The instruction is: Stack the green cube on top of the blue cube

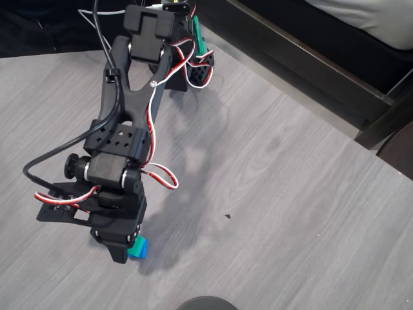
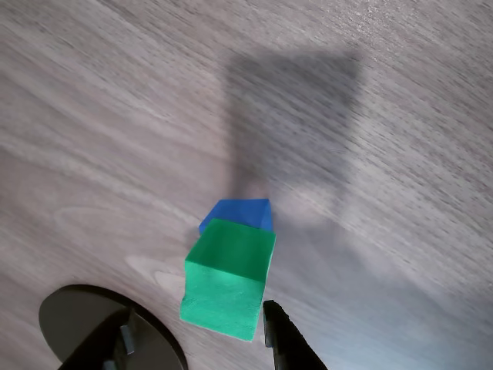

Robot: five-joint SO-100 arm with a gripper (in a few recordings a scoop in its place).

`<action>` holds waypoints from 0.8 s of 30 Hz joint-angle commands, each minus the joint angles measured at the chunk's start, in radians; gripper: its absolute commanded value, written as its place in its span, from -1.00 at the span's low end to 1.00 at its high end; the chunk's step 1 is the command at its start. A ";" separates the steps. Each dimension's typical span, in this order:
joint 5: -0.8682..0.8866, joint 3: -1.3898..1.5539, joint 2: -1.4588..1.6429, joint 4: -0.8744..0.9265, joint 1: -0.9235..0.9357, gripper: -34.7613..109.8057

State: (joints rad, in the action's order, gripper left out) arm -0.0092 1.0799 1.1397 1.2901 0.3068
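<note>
My tool (image 1: 126, 244) hangs low over the near-left part of the grey wood-grain tabletop (image 1: 271, 194) in the overhead view, with my black arm (image 1: 126, 110) reaching down to it from the base at the top edge. The tool stands partly open, though the overhead view hides the jaws under the arm's body. The wrist view shows one dark finger (image 2: 286, 339) just beside the lower right corner of the green cube (image 2: 228, 277); whether it touches the cube is unclear.

The green cube sits on top of the blue cube (image 2: 239, 212), its edges slightly turned against those below, so a strip of blue shows beyond its far side. In the overhead view the green cube (image 1: 136, 244) and blue cube (image 1: 140, 252) peek out at the tool's tip.

A dark round disc (image 2: 108, 331) lies on the tabletop near the pair, at the lower left of the wrist view. No readable writing or label appears.
</note>
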 commanded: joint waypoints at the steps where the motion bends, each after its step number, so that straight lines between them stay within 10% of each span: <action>1: 0.006 -0.041 0.020 0.018 -0.002 -0.15; 15: 0.005 0.020 0.425 0.344 -0.106 -0.35; 24: 0.000 0.675 1.091 0.204 -0.230 -0.52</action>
State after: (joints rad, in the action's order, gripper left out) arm -0.0046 1.5754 1.9957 1.5386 0.0982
